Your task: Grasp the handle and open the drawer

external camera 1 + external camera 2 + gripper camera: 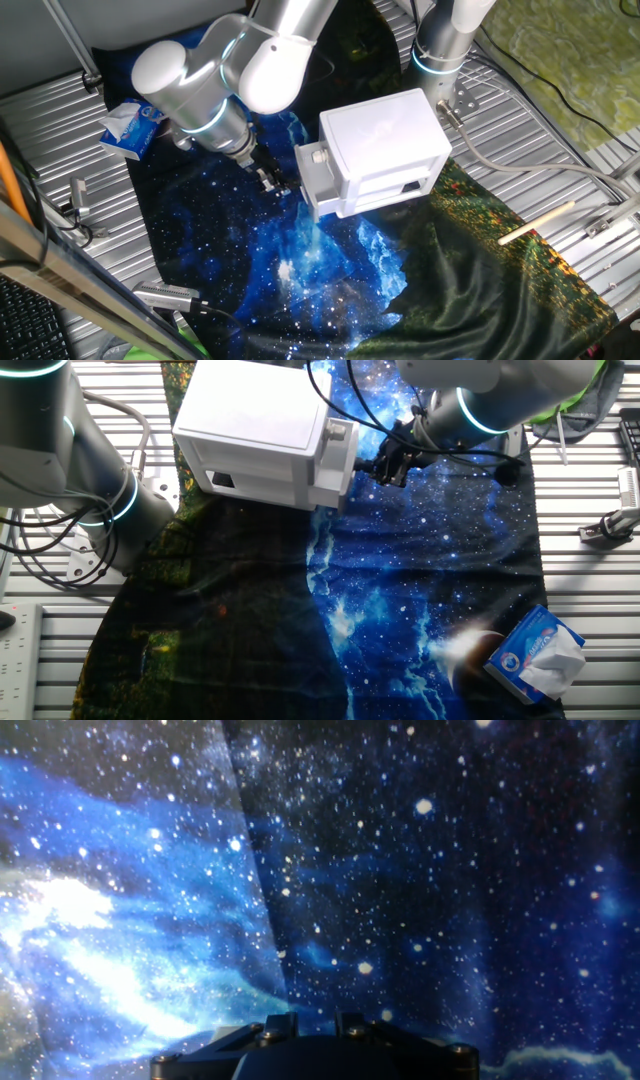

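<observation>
Handle point(320, 156) – on drawer point(318, 182) front, at gripper point(272, 180) – jaws' state cannot tell.

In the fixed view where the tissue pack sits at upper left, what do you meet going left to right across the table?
tissue pack → gripper → handle on the drawer → white cabinet → wooden stick
</observation>
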### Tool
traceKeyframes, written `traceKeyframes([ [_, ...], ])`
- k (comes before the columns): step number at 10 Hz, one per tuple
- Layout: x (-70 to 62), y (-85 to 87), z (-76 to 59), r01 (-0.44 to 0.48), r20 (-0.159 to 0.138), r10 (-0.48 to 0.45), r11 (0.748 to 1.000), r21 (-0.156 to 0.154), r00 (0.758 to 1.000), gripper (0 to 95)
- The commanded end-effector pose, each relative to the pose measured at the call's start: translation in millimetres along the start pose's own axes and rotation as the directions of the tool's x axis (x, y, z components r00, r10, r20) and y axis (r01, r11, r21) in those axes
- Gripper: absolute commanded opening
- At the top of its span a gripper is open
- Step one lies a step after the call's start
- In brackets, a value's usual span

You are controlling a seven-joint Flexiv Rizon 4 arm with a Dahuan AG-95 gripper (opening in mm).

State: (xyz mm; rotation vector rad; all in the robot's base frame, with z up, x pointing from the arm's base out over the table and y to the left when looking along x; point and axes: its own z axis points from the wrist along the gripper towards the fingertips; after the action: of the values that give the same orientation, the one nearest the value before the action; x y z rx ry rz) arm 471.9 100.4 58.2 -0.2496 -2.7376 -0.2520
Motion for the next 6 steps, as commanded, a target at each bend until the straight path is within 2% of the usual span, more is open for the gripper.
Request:
traceKeyframes([
  [1,-2.7,0.1,-3.9,0.001,-0.002,-0.001,1.0,0.001,1.0,0.0],
  [6,-12.3,-4.7,-8.3,0.009,-0.003,-0.009,1.0,0.0,1.0,0.0],
])
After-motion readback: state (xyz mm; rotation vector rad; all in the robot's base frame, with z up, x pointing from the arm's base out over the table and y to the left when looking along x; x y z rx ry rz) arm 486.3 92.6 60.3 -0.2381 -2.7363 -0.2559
